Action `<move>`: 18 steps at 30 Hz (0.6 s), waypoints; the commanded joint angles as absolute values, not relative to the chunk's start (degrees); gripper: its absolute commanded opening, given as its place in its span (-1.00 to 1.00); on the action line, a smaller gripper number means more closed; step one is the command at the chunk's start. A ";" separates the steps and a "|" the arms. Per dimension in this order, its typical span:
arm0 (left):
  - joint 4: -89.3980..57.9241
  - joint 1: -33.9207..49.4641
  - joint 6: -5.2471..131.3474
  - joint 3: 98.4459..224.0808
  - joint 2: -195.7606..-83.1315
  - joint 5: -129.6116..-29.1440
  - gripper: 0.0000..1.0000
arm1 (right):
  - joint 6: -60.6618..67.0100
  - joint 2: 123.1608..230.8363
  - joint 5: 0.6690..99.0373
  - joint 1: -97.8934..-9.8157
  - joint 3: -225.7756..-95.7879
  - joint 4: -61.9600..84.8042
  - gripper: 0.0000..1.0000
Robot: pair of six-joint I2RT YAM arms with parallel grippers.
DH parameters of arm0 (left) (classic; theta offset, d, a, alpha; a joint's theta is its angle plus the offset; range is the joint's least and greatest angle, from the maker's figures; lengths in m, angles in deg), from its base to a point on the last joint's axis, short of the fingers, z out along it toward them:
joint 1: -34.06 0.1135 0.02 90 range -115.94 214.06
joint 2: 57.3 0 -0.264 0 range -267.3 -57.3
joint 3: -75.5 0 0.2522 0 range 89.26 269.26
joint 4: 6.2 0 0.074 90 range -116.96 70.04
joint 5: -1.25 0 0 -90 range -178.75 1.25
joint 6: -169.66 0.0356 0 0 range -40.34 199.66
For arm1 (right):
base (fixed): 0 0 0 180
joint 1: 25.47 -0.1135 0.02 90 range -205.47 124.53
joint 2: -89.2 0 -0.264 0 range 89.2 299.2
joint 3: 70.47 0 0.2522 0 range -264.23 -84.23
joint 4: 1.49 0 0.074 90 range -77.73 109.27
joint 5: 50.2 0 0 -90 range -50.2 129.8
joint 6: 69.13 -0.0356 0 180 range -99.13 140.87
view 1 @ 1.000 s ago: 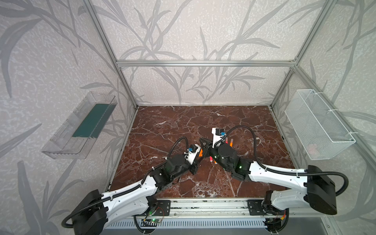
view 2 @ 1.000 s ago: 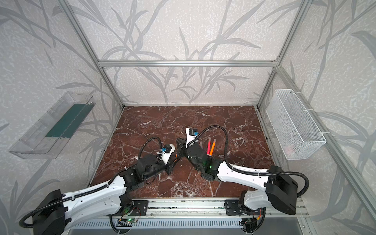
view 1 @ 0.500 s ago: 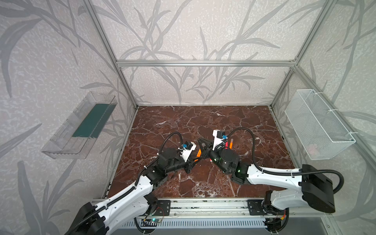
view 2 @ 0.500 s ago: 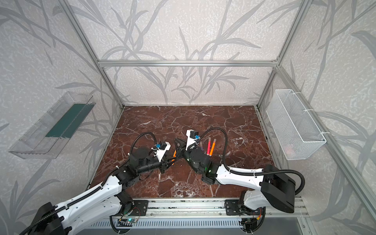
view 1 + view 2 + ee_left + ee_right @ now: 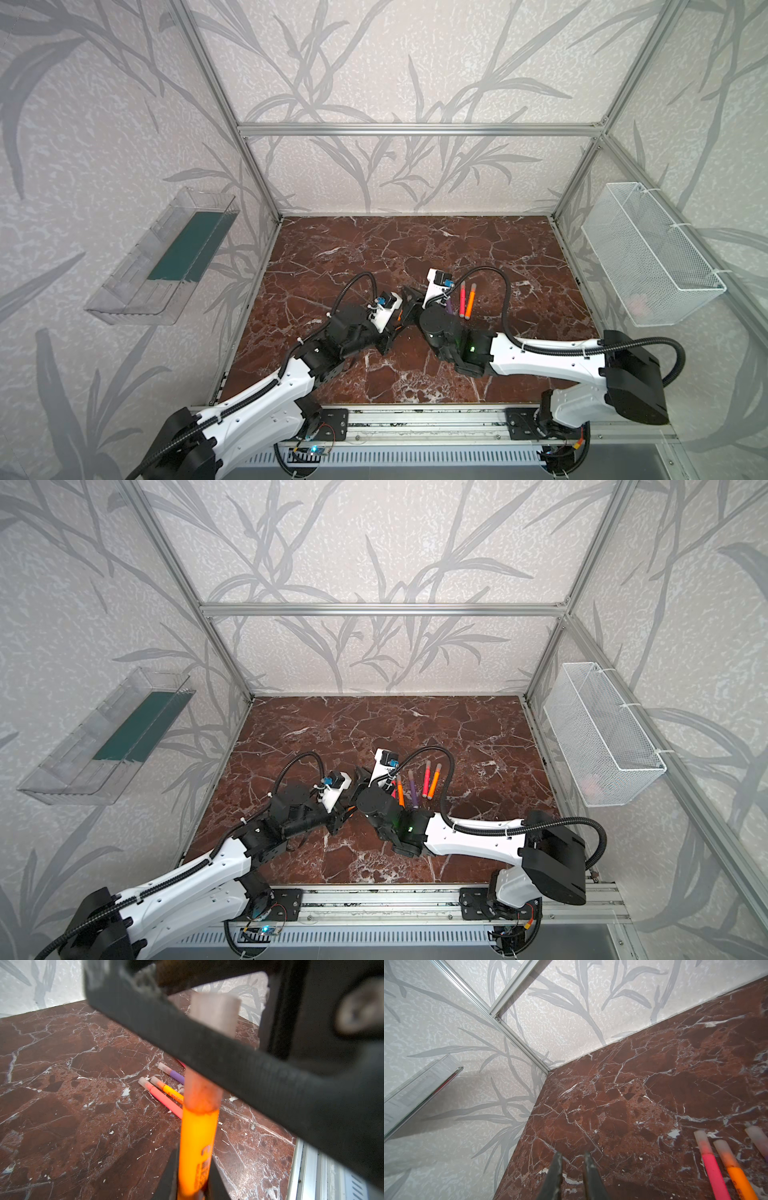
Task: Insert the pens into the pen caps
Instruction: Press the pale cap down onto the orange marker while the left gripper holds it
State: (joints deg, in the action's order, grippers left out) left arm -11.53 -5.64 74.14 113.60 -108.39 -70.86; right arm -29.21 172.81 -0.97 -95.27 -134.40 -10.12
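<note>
Contact: slim orange marker pen [image 5: 196,1147], clamped in left tool [image 5: 193,1176], has entered translucent pinkish plastic cap [image 5: 215,1014], nearly joined.

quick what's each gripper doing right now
left gripper: shut on the slim orange marker pen
right gripper: holding nothing

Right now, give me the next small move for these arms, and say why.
Probably back the right gripper off. In the left wrist view the pen cap seems seated to the body of the orange pen that the left gripper holds, so it looks ready to join the capped pink pen.
</note>
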 commanded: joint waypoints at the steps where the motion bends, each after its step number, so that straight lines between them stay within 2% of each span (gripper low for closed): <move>1: 7.95 -1.08 66.59 118.29 -107.10 -87.91 -1.00 | -27.72 172.90 7.12 -102.73 -127.51 -5.60 -1.00; 3: 6.78 -0.37 64.70 118.96 -107.58 -85.54 -1.00 | -14.28 173.29 14.20 -103.39 -119.10 -31.29 -1.00; 4: 6.78 -0.05 64.30 119.04 -107.50 -84.01 -1.00 | -11.56 174.10 15.11 -103.66 -115.70 -40.23 -1.00; 6: 6.76 0.44 63.73 119.06 -107.03 -80.86 -1.00 | -8.37 175.13 17.58 -103.61 -112.13 -50.41 -1.00; 8: 6.56 0.61 63.20 119.06 -106.23 -78.68 -1.00 | -6.91 175.62 18.70 -103.68 -110.98 -53.55 -1.00; 10: 6.07 0.61 63.09 119.15 -105.61 -78.69 -1.00 | -8.39 175.14 16.26 -103.71 -112.44 -47.75 -1.00; 13: 5.21 0.62 63.76 119.06 -105.53 -82.08 -1.00 | -27.57 170.92 5.41 -104.03 -123.90 -4.94 -1.00; 14: 5.08 0.58 64.12 119.14 -105.77 -83.09 -1.00 | -29.89 171.13 4.49 -104.34 -127.59 2.44 -1.00; 18: 6.33 0.52 64.62 118.93 -106.91 -83.92 -1.00 | -30.72 172.33 5.98 -105.22 -129.11 1.78 -1.00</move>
